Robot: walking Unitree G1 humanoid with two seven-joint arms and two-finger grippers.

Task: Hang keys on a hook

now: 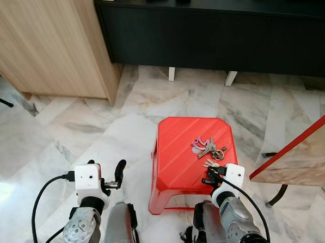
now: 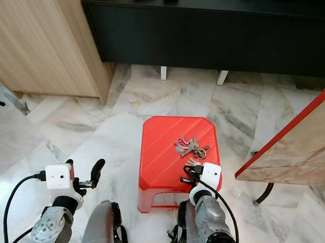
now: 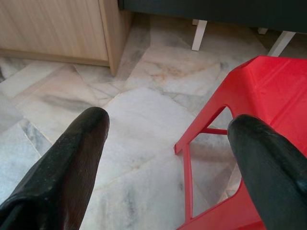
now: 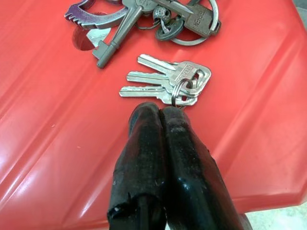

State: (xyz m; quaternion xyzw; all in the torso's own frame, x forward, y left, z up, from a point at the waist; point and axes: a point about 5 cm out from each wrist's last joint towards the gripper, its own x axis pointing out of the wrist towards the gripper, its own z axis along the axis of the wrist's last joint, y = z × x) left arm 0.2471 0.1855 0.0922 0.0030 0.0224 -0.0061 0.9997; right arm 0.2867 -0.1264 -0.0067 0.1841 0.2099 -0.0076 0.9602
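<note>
The right gripper (image 4: 160,112) has its jaws pressed together, tips touching, and they hold nothing. The tips rest on the red stool (image 4: 57,158), just beside the ring of a small bunch of silver keys (image 4: 168,82). It looks as if the tips touch the ring, but I cannot tell for sure. There is some stamped writing on the heads of these keys, too small to read. A little farther on the same stool lies a second bunch of keys (image 4: 158,17) with a purple charm (image 4: 93,13); one metal tag there carries letters which I cannot read, and the top of this bunch is cut off by the picture edge.

The left gripper (image 1: 117,175) hangs over the marble floor (image 1: 70,132) beside the stool, with its jaws wide apart and empty.

Behind the stool stands a dark cabinet (image 1: 212,37), and to its left a wooden cupboard (image 1: 44,46). The things on top of the cabinet are cut off and hard to make out.
</note>
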